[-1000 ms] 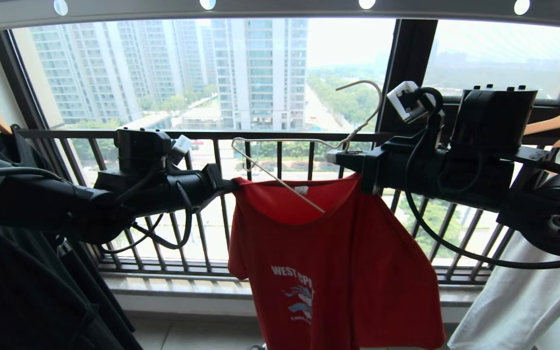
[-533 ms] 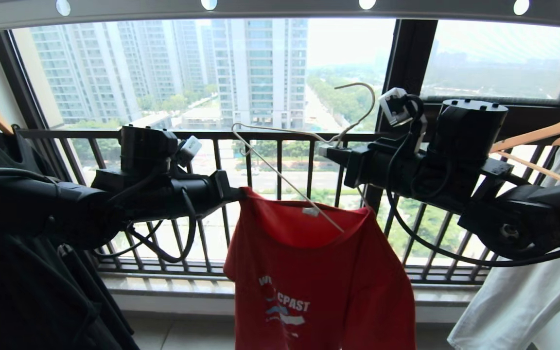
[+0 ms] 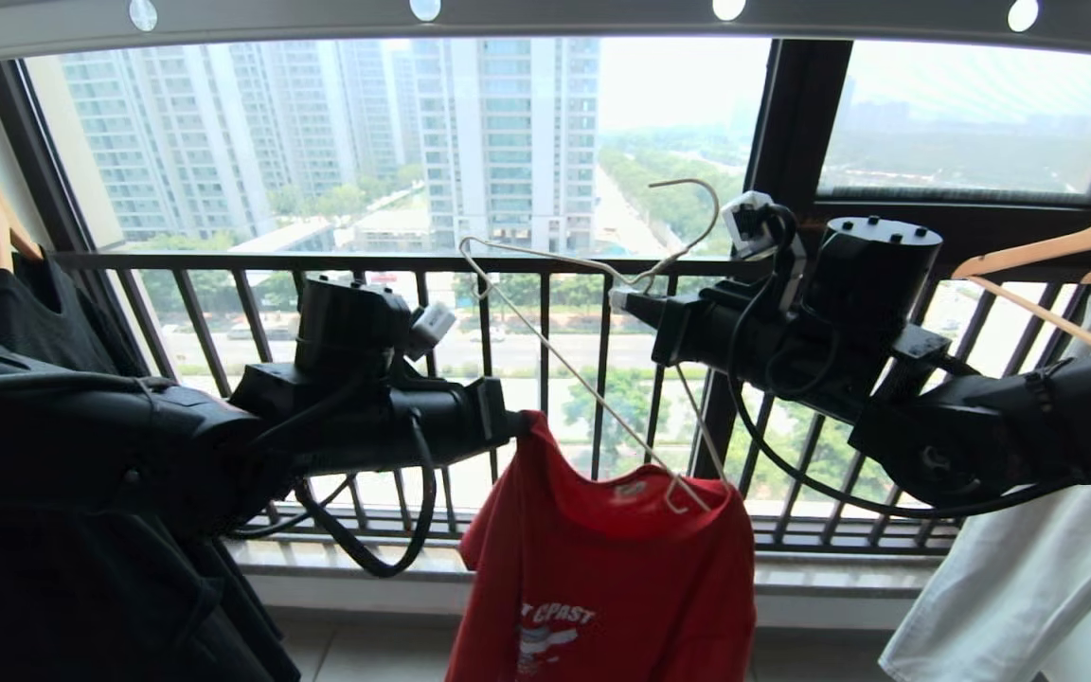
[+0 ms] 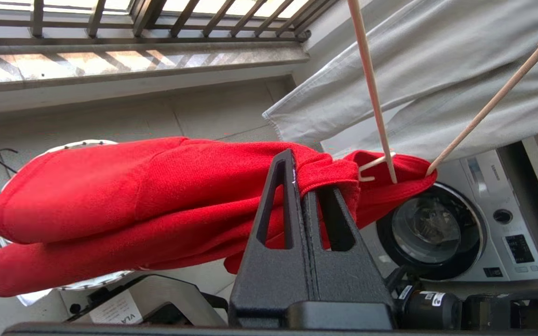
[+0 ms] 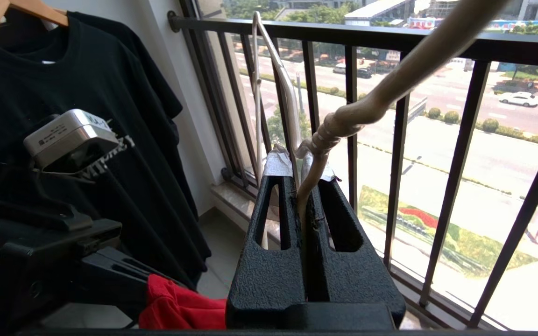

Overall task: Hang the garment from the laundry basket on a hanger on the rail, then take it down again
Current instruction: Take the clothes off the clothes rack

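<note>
Lowered since before, the garment (image 3: pixel 602 578) hangs from the clamped left claw (image 3: pixel 512 428); right claw (image 3: pixel 623 301) pinches the tilted hanger (image 3: pixel 583 379).

red garment (image 3: pixel 602 578), off-white hanger (image 3: pixel 564 355)

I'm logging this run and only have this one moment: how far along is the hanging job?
Done: the red T-shirt is out of the basket, and only one hanger end is still in its collar. In hand: the left gripper pinches the shirt's edge, and the right gripper clamps the hanger's neck. Left: pulling the shirt fully off the hanger and putting it down.
</note>
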Controlling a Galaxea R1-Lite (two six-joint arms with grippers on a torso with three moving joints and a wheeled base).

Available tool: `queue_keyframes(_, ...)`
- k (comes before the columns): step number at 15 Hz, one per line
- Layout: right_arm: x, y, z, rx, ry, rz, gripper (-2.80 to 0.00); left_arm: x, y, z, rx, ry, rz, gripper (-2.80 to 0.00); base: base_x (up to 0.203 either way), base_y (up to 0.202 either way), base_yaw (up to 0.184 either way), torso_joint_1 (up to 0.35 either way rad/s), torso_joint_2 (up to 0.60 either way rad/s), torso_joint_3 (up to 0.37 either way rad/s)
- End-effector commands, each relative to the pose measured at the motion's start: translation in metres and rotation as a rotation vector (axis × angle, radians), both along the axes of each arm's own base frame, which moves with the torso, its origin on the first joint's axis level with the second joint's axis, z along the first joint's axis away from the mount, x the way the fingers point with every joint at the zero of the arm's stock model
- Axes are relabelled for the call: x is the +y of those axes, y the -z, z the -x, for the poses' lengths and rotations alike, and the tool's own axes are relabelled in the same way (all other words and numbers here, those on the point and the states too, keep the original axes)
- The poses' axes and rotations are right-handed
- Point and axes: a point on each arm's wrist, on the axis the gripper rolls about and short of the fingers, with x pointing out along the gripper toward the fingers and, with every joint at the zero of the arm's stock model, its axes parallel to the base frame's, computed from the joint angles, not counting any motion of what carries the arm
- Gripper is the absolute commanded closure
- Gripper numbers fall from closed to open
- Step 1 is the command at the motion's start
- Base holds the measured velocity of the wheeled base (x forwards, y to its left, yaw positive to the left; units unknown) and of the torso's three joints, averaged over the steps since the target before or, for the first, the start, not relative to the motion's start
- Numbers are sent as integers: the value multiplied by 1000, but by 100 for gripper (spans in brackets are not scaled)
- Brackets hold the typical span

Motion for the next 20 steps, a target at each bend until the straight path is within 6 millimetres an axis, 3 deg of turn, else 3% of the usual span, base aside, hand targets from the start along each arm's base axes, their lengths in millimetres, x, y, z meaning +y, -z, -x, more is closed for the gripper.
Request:
queue_keyframes(1,0,-2,0,1,0,-15,0,-17,17,2,14,1,-53,0,0,0,0,0,0,0)
queue_keyframes(7,-1,-9,2,8,19,-53,0,-46,50,9,25,0,-181,0,0,0,0,0,0,0)
queue_keyframes(14,-5,8,-5,-48,56,93,0,-52,60,9,40,4,-201,0,0,0,0,0,0,0)
queue_keyframes(17,-6,6,-5,-52,58,92,0,-55,66,4,23,-30,-211,0,0,0,0,0,0,0)
queue_keyframes(20,-7,5,-4,-56,60,92,0,-60,90,-8,-18,-64,-268,0,0,0,0,0,0,0)
